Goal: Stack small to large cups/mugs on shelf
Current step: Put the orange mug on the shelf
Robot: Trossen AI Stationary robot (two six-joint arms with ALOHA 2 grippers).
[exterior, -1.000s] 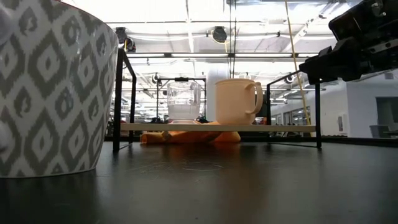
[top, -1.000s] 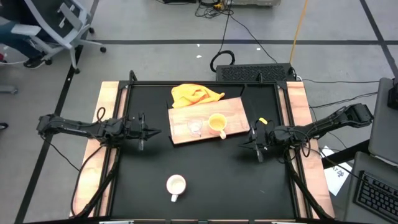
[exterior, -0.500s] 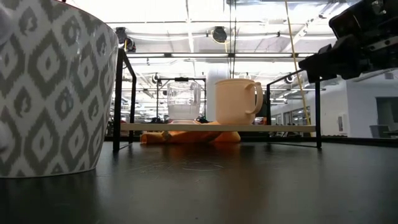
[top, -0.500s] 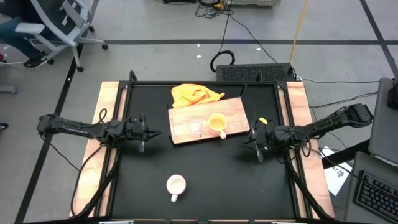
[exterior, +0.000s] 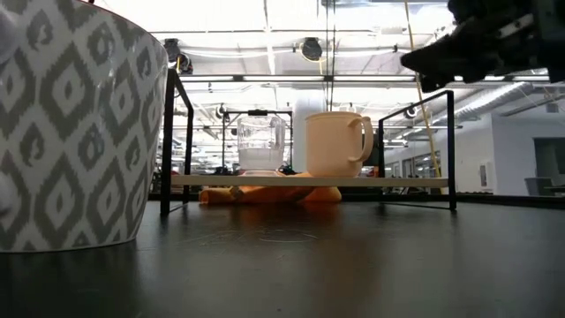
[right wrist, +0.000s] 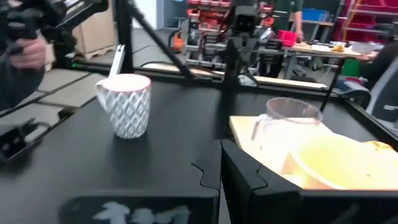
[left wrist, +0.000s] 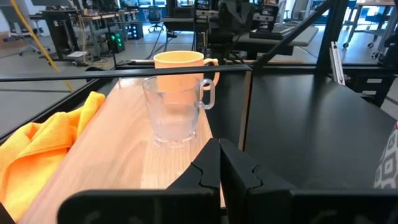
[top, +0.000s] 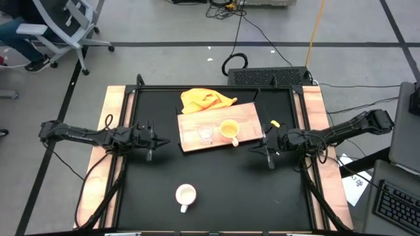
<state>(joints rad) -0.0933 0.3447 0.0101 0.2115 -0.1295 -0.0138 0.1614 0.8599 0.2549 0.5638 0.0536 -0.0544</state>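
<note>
Seen from overhead, a black table fills the centre of the frame. A light wooden shelf board lies slightly tilted in the upper middle of it. On the board stand a clear glass cup to the left and a yellow-orange mug just beside it to the right. A yellow cloth sits bunched against the board's upper left edge. A white patterned mug stands alone near the lower centre of the table, well apart from the board.

The left gripper hovers at middle left, pointing toward the board, its fingers pressed together with nothing held. The right gripper hovers just off the board's lower right corner, near the yellow-orange mug, its fingers likewise closed and empty.
</note>
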